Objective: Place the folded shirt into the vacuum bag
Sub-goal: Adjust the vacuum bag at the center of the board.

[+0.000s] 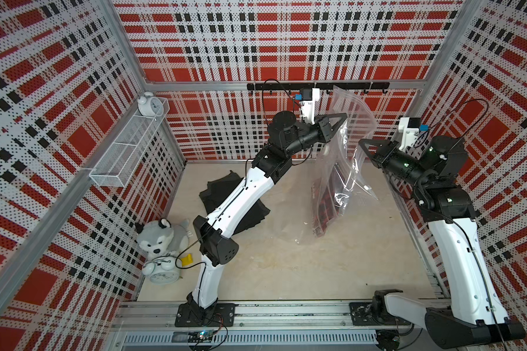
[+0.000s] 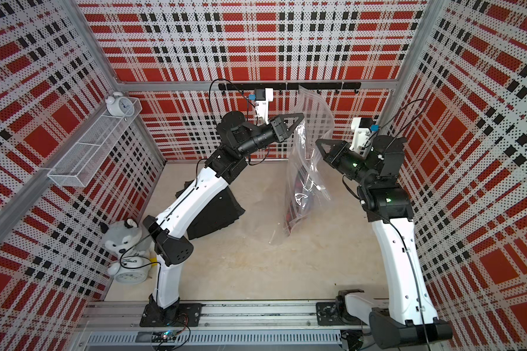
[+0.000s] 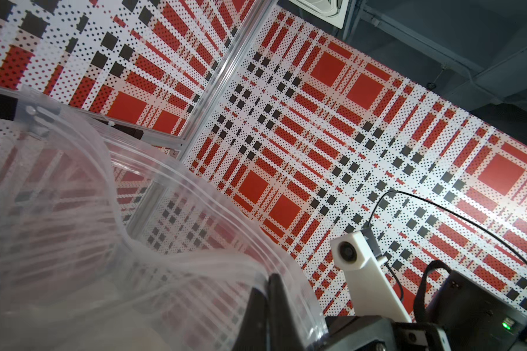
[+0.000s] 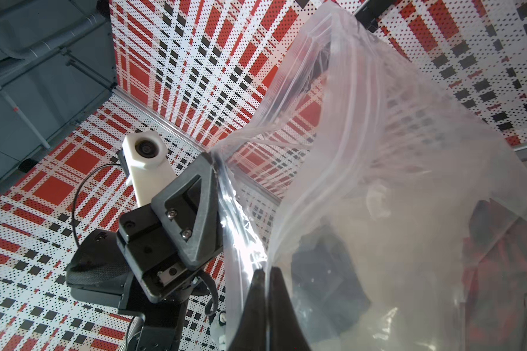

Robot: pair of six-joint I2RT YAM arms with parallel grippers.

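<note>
The vacuum bag point(image 1: 355, 121) point(image 2: 314, 121) hangs upright above the table, clear and crinkly, with its lower end resting on the tabletop. My left gripper point(image 1: 344, 117) point(image 2: 301, 117) point(image 3: 270, 278) is shut on one side of the bag's rim point(image 3: 195, 188). My right gripper point(image 1: 361, 142) point(image 2: 317, 142) point(image 4: 266, 272) is shut on the opposite side. The folded shirt point(image 1: 324, 209) point(image 2: 295, 209) point(image 4: 499, 258), dark red plaid, sits inside the bag point(image 4: 408, 152) at its bottom. A small white slider clip point(image 1: 366, 188) shows on the bag.
A black garment point(image 1: 222, 188) lies on the table under my left arm. A plush husky point(image 1: 162, 240), an alarm clock point(image 1: 162, 275) and a yellow piece point(image 1: 186, 259) sit at the front left. A wire shelf point(image 1: 128, 149) and a hook rail point(image 1: 256, 86) hang on the walls.
</note>
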